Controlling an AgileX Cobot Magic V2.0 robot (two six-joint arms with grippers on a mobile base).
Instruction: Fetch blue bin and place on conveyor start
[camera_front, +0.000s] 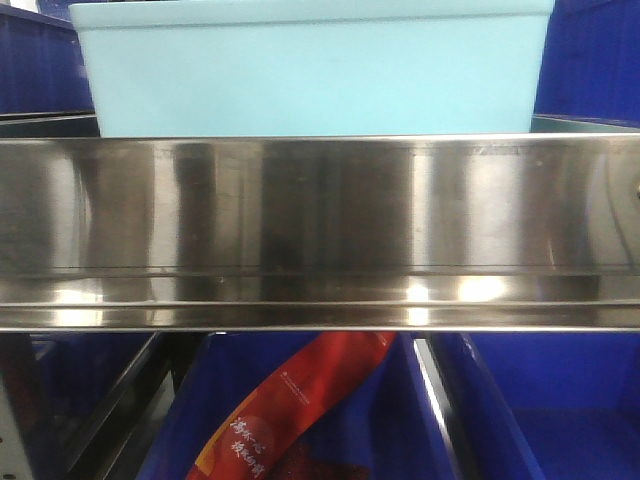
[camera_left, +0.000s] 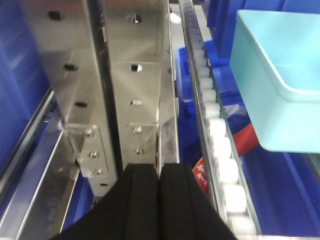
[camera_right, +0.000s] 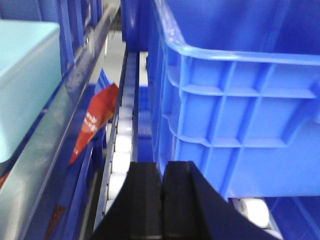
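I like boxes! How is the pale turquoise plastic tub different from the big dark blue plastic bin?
The pale turquoise plastic tub has smooth, plain walls; the dark blue plastic bin has ribbed walls. The tub is light in colour, the bin deep royal blue. Both are plastic containers with a rim on top.

1. Showed a polished stainless-steel shelf edge (camera_front: 320, 230) spanning the front view, streaked with bright glare.
2. Held dark blue bins (camera_front: 560, 410) on the level below it, with a red printed packet (camera_front: 290, 410) lying tilted among them.
3. Revealed perforated steel uprights (camera_left: 135, 75) bolted together, just beside a long track of white rollers (camera_left: 220, 140).
4. Presented a ribbed royal-blue crate (camera_right: 235, 110) close in the right wrist view.
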